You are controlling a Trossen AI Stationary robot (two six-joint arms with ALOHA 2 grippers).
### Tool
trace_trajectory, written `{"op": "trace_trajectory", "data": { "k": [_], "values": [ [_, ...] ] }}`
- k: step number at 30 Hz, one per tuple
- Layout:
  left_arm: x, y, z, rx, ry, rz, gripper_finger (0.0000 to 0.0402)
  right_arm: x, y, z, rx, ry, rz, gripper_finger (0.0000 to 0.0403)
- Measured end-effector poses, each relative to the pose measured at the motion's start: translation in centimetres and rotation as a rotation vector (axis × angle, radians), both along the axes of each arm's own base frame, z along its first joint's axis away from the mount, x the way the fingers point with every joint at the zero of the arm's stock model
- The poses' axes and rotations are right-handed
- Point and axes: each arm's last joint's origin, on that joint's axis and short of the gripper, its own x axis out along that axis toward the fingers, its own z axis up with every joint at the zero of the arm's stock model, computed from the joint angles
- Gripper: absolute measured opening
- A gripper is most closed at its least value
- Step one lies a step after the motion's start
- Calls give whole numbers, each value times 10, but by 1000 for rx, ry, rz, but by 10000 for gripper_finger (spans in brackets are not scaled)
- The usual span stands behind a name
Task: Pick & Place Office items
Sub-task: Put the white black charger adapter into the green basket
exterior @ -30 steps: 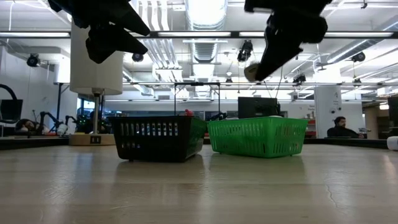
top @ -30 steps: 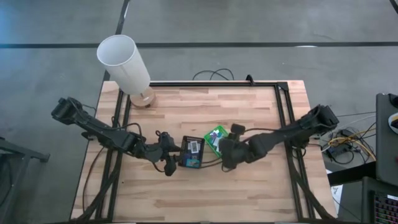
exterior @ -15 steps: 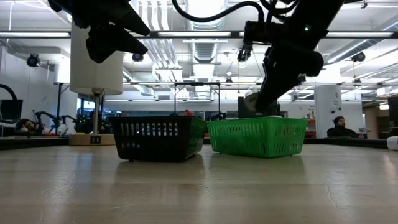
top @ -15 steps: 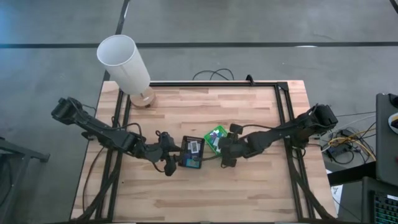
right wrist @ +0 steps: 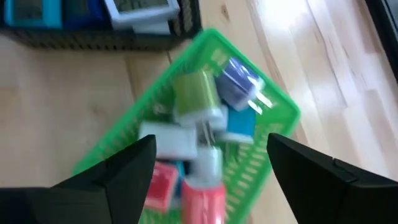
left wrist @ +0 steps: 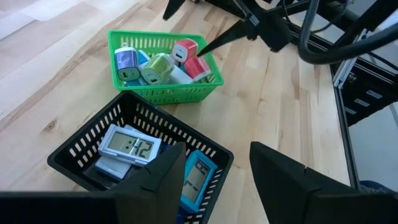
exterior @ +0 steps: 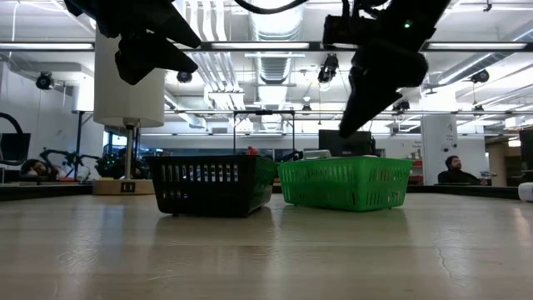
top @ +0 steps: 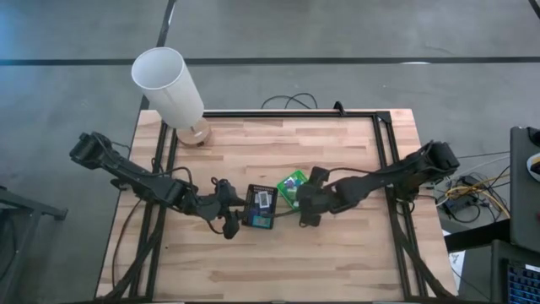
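Two baskets sit side by side mid-table: black basket (left wrist: pixel 140 163) with small digital clocks (left wrist: pixel 130 147), green basket (left wrist: pixel 163 93) with plug-shaped office items (right wrist: pixel 199 102) in green, purple, blue, white, red. Your right gripper (right wrist: pixel 208 163) hangs just above green basket, fingers spread, nothing between them. Your left gripper (left wrist: pixel 217 177) hovers over black basket's near edge, fingers apart, empty. White lamp (top: pixel 171 88) stands at far left corner.
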Motion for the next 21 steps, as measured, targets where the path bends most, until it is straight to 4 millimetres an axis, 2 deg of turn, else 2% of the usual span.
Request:
{"op": "trace_trajectory", "data": {
  "k": [5,9,13,21],
  "values": [
    [-1,-1,0,0,0,-5,188,-19,1,5,-2,138,-48,304],
    [-1,-1,0,4,4,-6,188,-38,5,7,79,281,-81,300],
    [-1,-1,-1,8,8,-7,188,-54,10,-2,157,439,-81,297],
    [-1,-1,-1,40,14,-26,188,-76,11,-20,167,661,-95,297]
  ]
}}
